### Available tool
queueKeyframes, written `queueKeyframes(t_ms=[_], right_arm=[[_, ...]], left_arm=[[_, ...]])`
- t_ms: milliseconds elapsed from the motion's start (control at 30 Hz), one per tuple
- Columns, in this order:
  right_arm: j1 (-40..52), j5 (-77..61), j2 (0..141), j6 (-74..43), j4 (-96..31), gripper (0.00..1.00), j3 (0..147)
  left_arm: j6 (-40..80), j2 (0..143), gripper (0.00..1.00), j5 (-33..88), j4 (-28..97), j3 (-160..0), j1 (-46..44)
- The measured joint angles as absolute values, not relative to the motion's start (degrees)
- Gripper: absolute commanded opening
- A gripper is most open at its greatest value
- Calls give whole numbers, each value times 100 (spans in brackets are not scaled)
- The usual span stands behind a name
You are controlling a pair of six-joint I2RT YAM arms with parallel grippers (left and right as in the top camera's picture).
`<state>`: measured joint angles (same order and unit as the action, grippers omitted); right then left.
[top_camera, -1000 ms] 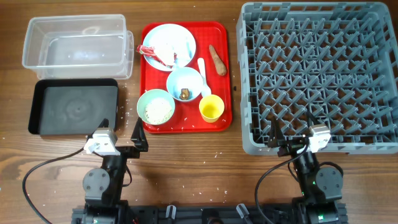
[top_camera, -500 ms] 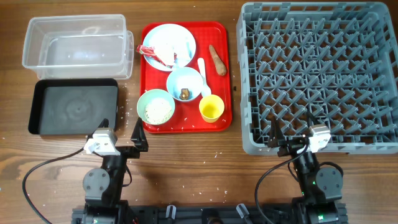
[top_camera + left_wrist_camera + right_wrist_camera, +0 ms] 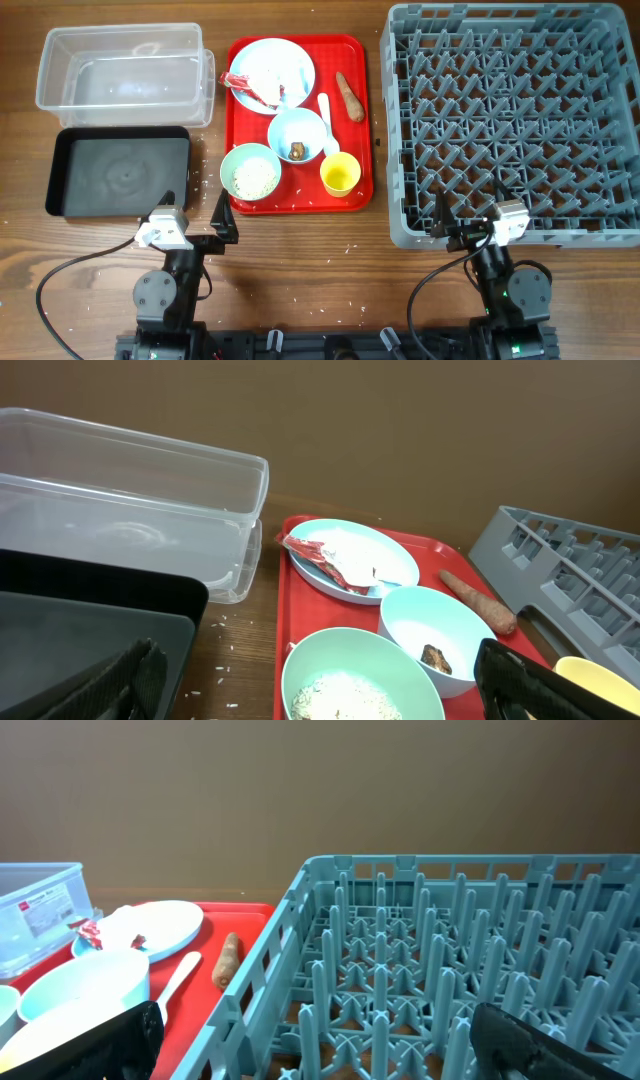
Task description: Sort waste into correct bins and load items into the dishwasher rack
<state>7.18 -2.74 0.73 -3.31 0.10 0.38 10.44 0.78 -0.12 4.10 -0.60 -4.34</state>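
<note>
Nothing has shifted: left gripper [image 3: 195, 198] and right gripper [image 3: 467, 196] wait near, both spread wide and empty. On the red tray [image 3: 362, 120], left of the rack [image 3: 510, 110], the wrapper [image 3: 255, 88] lies far behind the green bowl [image 3: 227, 172]; reaching over risks tipping it, scattering rice [image 3: 255, 178].
</note>
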Motion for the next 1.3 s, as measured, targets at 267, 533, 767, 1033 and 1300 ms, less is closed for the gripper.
queueKeyframes(t_ms=[267, 533, 767, 1033, 1300], right_arm=[[718, -410, 75, -331, 268, 100, 38], [718, -867, 285, -309, 307, 100, 349], [711, -1103, 2519, 97, -519, 100, 2897], [692, -1066, 5824, 615, -3852, 100, 6755], [696, -1044, 7255, 676, -4807, 100, 7603]], left_arm=[[1044, 78, 100, -12, 410, -60, -434], [1063, 80, 100, 141, -628, -36, -432], [1055, 945, 100, 211, 296, -1387, -434], [937, 6650, 100, 292, 3052, -6945, -523], [504, 11430, 100, 416, 5065, -11644, -1188]])
